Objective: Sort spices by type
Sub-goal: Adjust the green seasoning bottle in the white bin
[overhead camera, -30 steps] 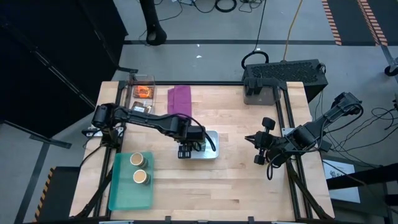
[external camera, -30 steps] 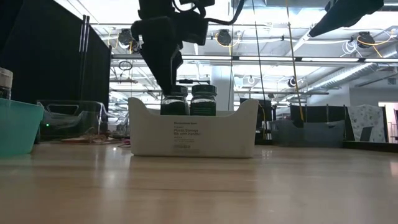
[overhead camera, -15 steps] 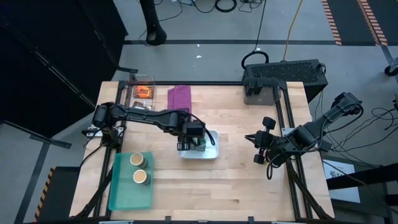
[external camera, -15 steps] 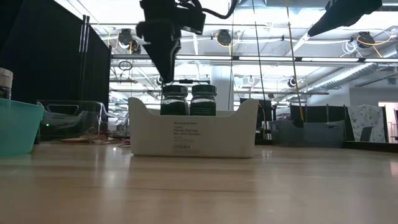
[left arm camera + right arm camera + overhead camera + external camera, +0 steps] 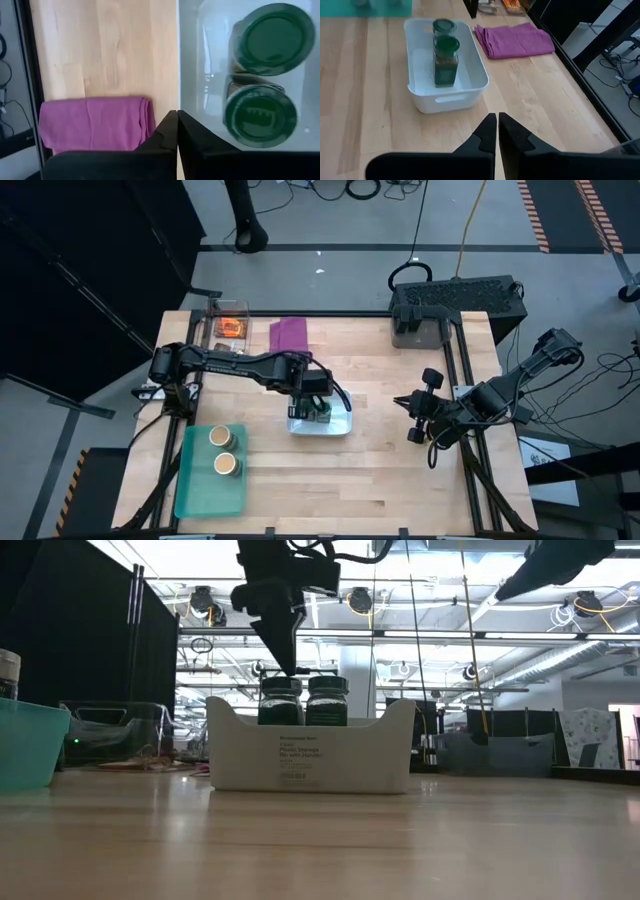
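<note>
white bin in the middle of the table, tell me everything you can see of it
The white bin is a rectangular, smooth plastic-looking tub with rounded corners, raised ends and a slot handle in the end wall facing the right arm. A small printed label shows on one long side in the low view. It sits flat on the wooden table near the centre. Inside stand two green-lidded jars, upright, side by side. The left end effector hangs just above them, shut, touching nothing.

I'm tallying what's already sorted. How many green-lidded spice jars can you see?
2. Both stand side by side in the white bin: one green-lidded jar toward its near end in the right wrist view, the other just behind it. None shows elsewhere, though the arms could hide some.
</note>
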### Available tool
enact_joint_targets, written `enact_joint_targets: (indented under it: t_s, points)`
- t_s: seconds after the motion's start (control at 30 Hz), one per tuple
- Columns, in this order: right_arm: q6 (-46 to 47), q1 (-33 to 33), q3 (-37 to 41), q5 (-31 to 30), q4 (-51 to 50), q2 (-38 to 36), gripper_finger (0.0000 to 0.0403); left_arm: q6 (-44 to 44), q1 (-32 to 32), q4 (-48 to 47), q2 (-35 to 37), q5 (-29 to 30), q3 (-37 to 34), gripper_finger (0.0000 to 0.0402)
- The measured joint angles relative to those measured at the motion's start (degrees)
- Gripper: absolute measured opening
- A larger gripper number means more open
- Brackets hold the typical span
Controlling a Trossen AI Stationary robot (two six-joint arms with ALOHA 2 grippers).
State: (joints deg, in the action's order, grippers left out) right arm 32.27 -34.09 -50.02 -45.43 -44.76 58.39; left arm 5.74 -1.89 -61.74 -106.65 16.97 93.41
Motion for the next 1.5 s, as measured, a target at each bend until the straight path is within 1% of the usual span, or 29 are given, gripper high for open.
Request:
enact_joint_targets:
  t_s: [0.13,0.2,0.27,0.33,0.6,0.7,0.77,0.9,0.97,1.0,1.03,1.1,1.13,1.17,1.27,1.4,1.43,1.5]
  points:
    - [0.9,0.0,2.2,0.4,0.0,0.0,0.0000,-1.1,-0.1,0.2,0.0,-0.5,-1.7,0.0005]
    - [1.9,0.0,3.6,0.5,0.0,0.0,0.0000,-3.1,0.0,0.5,0.0,-1.9,-3.0,0.0005]
    - [2.9,0.0,4.8,0.5,-0.1,0.0,0.0000,-3.9,-0.2,2.2,0.0,-3.3,-4.7,0.0005]
    - [3.6,0.0,5.7,0.6,-0.1,0.0,0.0000,-3.9,-1.0,3.5,-0.1,-3.4,-6.0,0.0005]
    - [4.6,0.0,6.3,0.6,0.3,0.0,0.0000,-8.0,-2.8,4.4,-0.1,-3.3,-6.1,0.0004]
    - [4.5,0.0,6.3,0.5,0.5,0.0,0.0000,-8.6,-2.9,4.3,-0.1,-1.2,-6.1,0.0004]
    - [4.6,0.0,6.3,0.5,0.5,0.0,0.0000,-9.6,-2.8,3.4,-0.1,1.5,-6.1,0.0004]
    - [4.6,0.0,6.3,0.5,1.1,0.0,0.0000,-11.4,-3.4,-3.9,0.5,6.1,-4.4,0.0005]
    - [4.5,0.0,6.3,0.5,1.2,0.0,0.0000,-12.2,-4.1,-4.6,1.1,7.5,-3.4,0.0005]
    - [4.2,0.0,6.3,0.5,1.3,0.0,0.0000,-12.5,-4.6,-4.2,1.6,6.6,-3.3,0.0005]
    - [4.2,0.0,6.3,0.5,1.4,0.0,0.0000,-12.5,-5.0,-3.3,1.8,3.5,-3.3,0.0005]
    - [4.2,0.0,6.3,0.4,1.5,0.0,0.0000,-11.4,-5.9,0.3,1.9,-5.1,-3.3,0.0005]
    - [4.2,0.0,6.3,0.4,1.8,0.0,0.0000,-11.3,-6.6,0.8,1.8,-8.3,-3.3,0.0005]
    - [4.2,0.0,6.3,0.3,2.0,0.0,0.0000,-11.4,-7.3,0.1,1.8,-9.7,-3.3,0.0005]
    - [3.8,0.0,6.3,0.2,2.2,0.0,0.0000,-11.5,-9.1,1.0,1.8,-10.1,-3.6,0.0005]
    - [3.1,0.0,6.3,0.2,3.1,0.0,0.0000,-11.0,-10.0,8.8,1.5,-9.8,-5.3,0.0006]
    - [3.0,0.0,6.3,0.2,3.2,0.0,0.0000,-11.0,-10.1,10.7,1.4,-9.2,-5.6,0.0006]
    - [2.7,0.0,6.3,0.2,3.3,0.0,0.0000,-11.5,-10.2,10.7,1.1,-6.7,-5.9,0.0006]
